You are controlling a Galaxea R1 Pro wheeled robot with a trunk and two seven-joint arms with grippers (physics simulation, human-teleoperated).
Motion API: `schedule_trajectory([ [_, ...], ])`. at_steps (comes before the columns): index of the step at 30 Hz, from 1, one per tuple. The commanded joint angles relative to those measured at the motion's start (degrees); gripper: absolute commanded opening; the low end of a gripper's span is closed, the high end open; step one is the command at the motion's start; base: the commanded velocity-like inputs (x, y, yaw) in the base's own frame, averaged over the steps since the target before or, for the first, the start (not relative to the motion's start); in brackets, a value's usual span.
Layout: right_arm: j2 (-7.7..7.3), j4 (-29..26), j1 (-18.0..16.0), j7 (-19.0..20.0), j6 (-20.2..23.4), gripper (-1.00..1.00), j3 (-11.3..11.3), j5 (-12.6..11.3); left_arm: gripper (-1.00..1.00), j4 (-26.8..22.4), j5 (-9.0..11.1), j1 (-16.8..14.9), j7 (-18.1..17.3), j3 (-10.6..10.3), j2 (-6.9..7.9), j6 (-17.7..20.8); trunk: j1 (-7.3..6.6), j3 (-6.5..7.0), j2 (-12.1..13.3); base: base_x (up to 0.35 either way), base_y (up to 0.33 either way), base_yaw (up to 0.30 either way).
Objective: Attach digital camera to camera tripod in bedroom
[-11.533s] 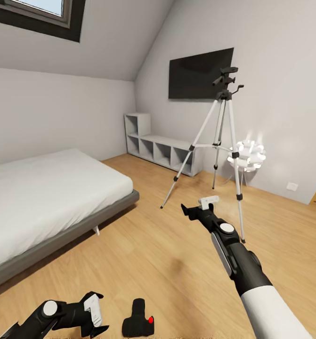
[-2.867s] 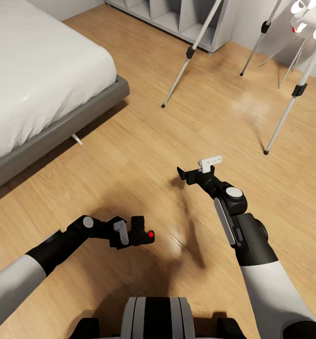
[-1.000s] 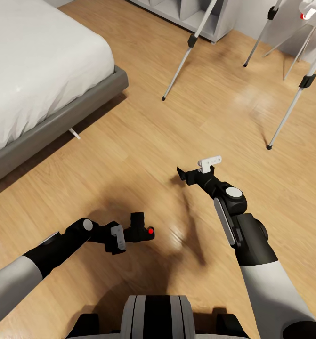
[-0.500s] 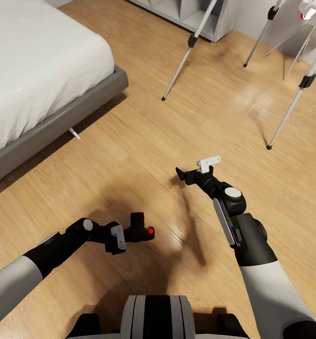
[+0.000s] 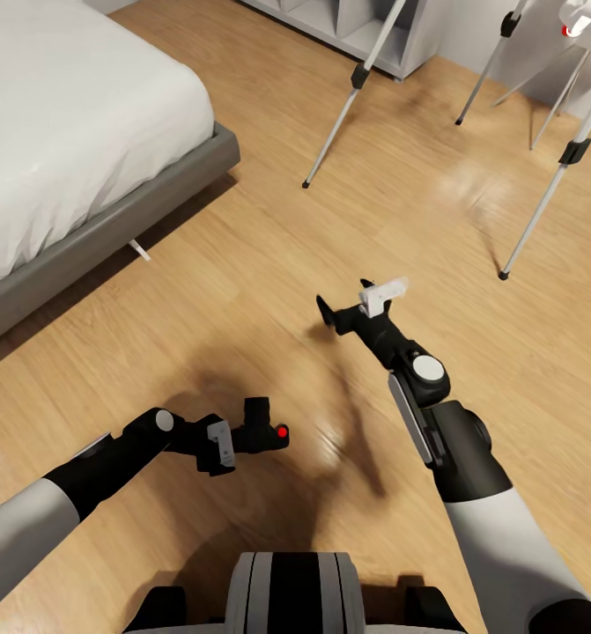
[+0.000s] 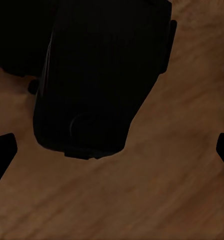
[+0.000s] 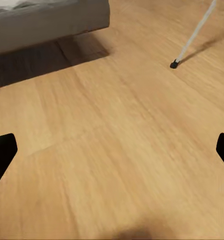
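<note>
Wooden floor (image 5: 269,264) lies bare between bed (image 5: 110,220) and camera tripod (image 5: 542,211).

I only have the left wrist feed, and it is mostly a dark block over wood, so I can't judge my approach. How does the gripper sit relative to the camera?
Observer: From the head view, the left gripper is right up against the camera low over the floor, and the camera's red dot faces up.
Operator: Where is the tripod from there?
Observer: Ahead and to the right. The tripod has its legs planted on the floor, near the grey shelf.
Operator: Is the other hand free to help?
Observer: Yes. The right gripper is open and empty, held above the wood.
</note>
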Motion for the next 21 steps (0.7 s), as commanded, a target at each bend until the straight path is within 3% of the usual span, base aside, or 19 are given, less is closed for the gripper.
schedule_trajectory([
  [1, 0.04, -0.1, 0.0, -0.2, -1.9, 1.00, 0.1, 0.0, 1.00, -0.1, -0.2, 0.0, -0.1, -0.1, 0.04, 0.4, -0.01, -0.03, 0.0, 0.000, 0.000, 0.000],
  [2, 0.02, -0.1, 0.0, -2.2, -9.4, 1.00, 0.4, 0.0, 1.00, -0.1, -0.2, 0.0, -0.1, -0.1, 0.04, 0.4, -0.01, -0.03, 0.0, 0.000, 0.000, 0.000],
  [7, 0.01, -0.1, 0.1, -4.0, -17.1, 1.00, 0.7, 0.0, 1.00, -0.1, -0.2, 0.0, -0.1, -0.1, 0.04, 0.4, -0.01, -0.03, 0.0, 0.000, 0.000, 0.000],
  [15, 0.01, -0.1, 0.3, -4.3, -20.9, 1.00, 0.8, -0.2, 1.00, -0.1, -0.2, 0.0, -0.1, -0.1, 0.04, 0.4, -0.01, -0.03, 0.0, 0.000, 0.000, 0.000],
  [16, 0.01, -0.1, 0.6, -4.3, -22.8, 1.00, 0.8, -0.2, 1.00, -0.1, -0.2, 0.0, -0.1, -0.1, 0.04, 0.4, -0.01, -0.03, 0.0, 0.000, 0.000, 0.000],
  [21, 0.01, 0.2, 0.7, -4.4, -23.9, 1.00, 0.8, -0.2, 1.00, -0.1, -0.2, 0.0, -0.1, -0.1, 0.04, 0.4, 0.04, -0.48, 0.0, 0.000, 0.000, 0.000],
])
